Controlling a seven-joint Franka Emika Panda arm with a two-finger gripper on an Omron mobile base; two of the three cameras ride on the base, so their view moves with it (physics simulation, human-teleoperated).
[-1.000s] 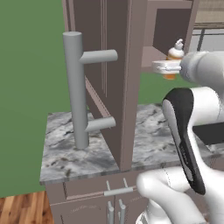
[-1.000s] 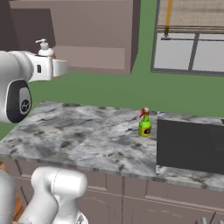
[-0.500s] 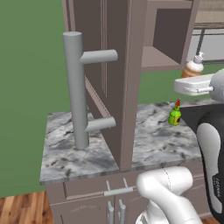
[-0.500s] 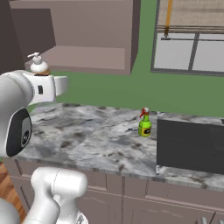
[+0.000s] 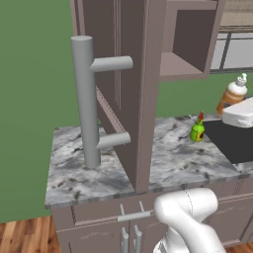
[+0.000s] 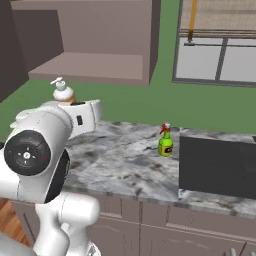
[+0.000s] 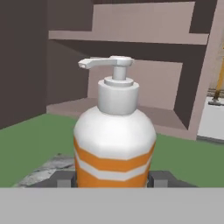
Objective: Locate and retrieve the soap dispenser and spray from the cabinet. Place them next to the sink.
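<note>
Orange-striped soap dispenser, one; spray, one

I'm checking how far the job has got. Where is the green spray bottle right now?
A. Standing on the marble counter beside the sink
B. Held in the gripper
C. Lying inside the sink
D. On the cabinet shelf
A: the green spray bottle stands upright on the marble counter just left of the sink, while the gripper holds the soap dispenser.

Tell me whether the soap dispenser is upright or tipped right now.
Upright. In the hand view the soap dispenser stands with its pump straight up between the gripper fingers, held in the air in front of the open cabinet.
</note>
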